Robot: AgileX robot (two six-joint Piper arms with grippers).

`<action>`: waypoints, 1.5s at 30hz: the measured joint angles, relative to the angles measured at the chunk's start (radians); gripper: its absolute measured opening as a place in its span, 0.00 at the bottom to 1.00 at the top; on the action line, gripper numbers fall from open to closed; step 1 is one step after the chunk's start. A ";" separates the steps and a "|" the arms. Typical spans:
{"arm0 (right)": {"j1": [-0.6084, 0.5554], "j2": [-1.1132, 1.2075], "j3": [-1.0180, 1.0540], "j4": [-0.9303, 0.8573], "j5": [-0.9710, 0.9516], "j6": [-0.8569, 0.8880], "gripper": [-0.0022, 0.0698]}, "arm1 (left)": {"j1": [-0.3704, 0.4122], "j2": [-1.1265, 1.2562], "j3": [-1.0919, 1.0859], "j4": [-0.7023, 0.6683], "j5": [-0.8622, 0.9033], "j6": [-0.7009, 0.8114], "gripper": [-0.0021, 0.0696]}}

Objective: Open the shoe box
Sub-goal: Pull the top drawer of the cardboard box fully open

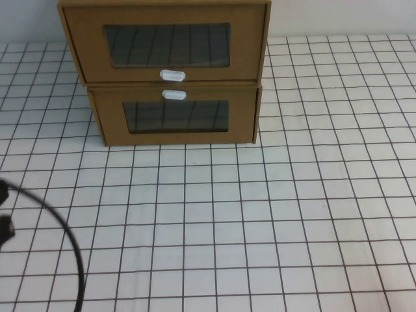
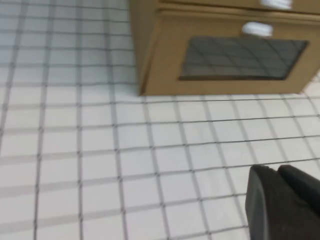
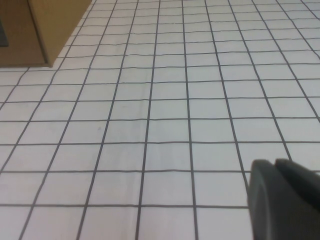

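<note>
- Left gripper (image 2: 277, 175): low over the checked tablecloth (image 1: 273, 214), empty. Its two dark tips lie together with no gap showing.
- Right gripper (image 3: 276, 167): also low over the cloth, closed on nothing. It is out of the high view.
- Ahead of the left gripper, well apart: two cardboard shoe boxes, stacked. The lower shoe box (image 1: 175, 117) sits on the cloth and the upper shoe box (image 1: 166, 42) rests on top of it, their fronts roughly flush.
- From the right gripper, only a corner of the stack shows, ahead and across towards the left arm's side, well apart.
- Each front has a dark window and a white tab: the upper pull tab (image 1: 172, 75) is at its panel's lower edge, the lower pull tab (image 1: 174, 95) at its panel's upper edge. The two are just apart.
- Both fronts look closed. I cannot tell which box is meant.
- Handling, by my judgement: thin cardboard, light, with fronts that flex. The stack may slide on the cloth or the upper box may shift when pulled.
- Best hold: pinch a tab. It is small and smooth, so likely slippery, and the pincer must open first.
- A black cable (image 1: 65, 234) loops beside the left arm.
</note>
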 joint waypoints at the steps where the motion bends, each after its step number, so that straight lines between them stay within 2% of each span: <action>1: 0.000 0.000 0.000 0.000 0.000 0.000 0.01 | 0.000 0.068 -0.070 -0.034 0.032 0.061 0.03; 4: 0.000 0.000 0.000 0.000 0.000 0.000 0.01 | 0.000 0.252 -0.288 -0.138 0.117 0.216 0.03; 8: 0.000 0.000 0.000 0.000 0.000 0.000 0.01 | 0.000 0.486 -0.584 -0.226 0.212 0.336 0.03; 12: 0.000 0.000 0.000 0.000 0.000 0.000 0.01 | -0.002 0.699 -0.890 -0.263 0.300 0.365 0.03; 22: 0.000 0.000 0.000 0.000 0.000 0.000 0.01 | -0.106 1.148 -1.436 -0.268 0.427 0.373 0.03; 32: 0.000 0.000 0.000 0.000 0.000 0.000 0.01 | -0.133 1.427 -1.701 -0.272 0.429 0.373 0.03; 40: 0.000 0.000 0.000 0.000 0.000 0.000 0.01 | -0.139 1.477 -1.714 -0.275 0.435 0.373 0.03; 45: 0.000 0.000 0.000 0.066 -0.097 0.000 0.01 | -0.139 1.492 -1.714 -0.275 0.457 0.373 0.03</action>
